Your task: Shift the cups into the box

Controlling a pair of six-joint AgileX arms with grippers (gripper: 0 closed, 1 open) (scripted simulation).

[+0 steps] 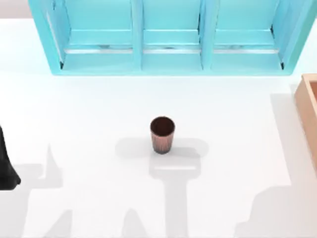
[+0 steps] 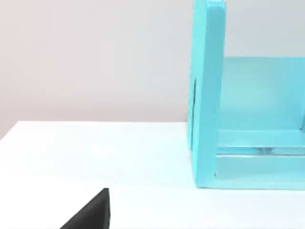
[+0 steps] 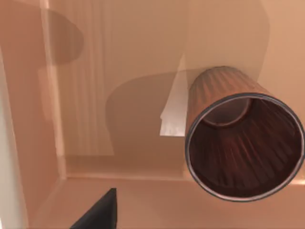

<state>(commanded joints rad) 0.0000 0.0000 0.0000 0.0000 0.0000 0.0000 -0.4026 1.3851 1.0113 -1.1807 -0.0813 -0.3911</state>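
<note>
Turquoise shelf unit (image 1: 168, 37) spans the table's (image 1: 89, 114) far side. Box (image 1: 308, 106) at right edge; right wrist view looks into it, one cup (image 3: 243, 143) inside, upright or tipped unclear. Second cup (image 1: 162, 134) upright mid-table. Left arm (image 1: 6, 166) parked at left edge. Can't tell either gripper's opening or hold. Risk: off-centre grasp topples the light tumbler; carrying low clips the box wall.

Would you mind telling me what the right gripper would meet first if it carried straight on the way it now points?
Most likely the cup standing inside the box, right in front of the right wrist camera; beside it, only the box floor. Depth is uncertain.
</note>
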